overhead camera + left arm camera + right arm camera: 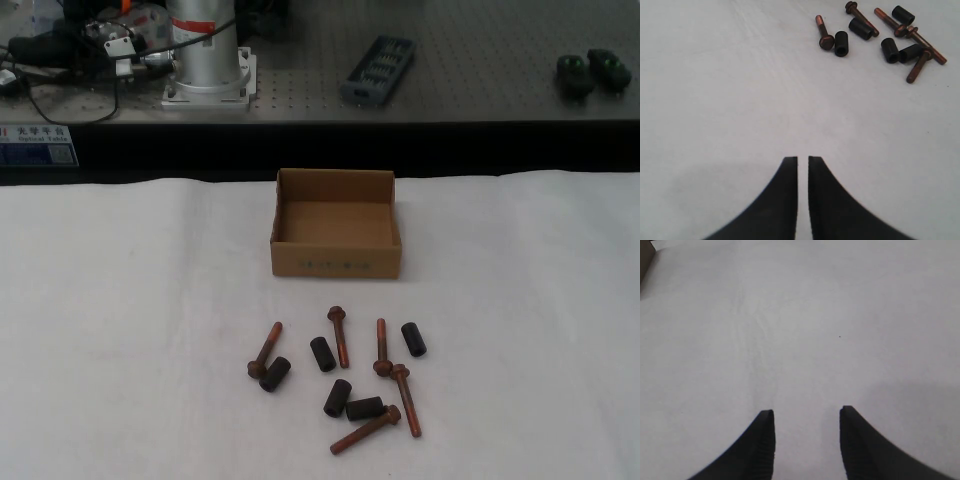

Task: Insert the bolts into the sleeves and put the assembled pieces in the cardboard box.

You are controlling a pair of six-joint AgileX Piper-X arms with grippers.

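The left gripper [803,159], seen from its own wrist camera: two matte black fingers [785,205], each broad at the base and sweeping in a concave curve up to a narrow, squared-off tip, with straight, flat inner faces. The right gripper [807,412], from its wrist camera, has a matching black pair (same curved outer edge, same plain, unglossed finish), though its tips look slightly more rounded. Fine horizontal ridges [771,452] run down the inner face of one right finger, giving that edge a finely toothed outline against the pale surface behind.
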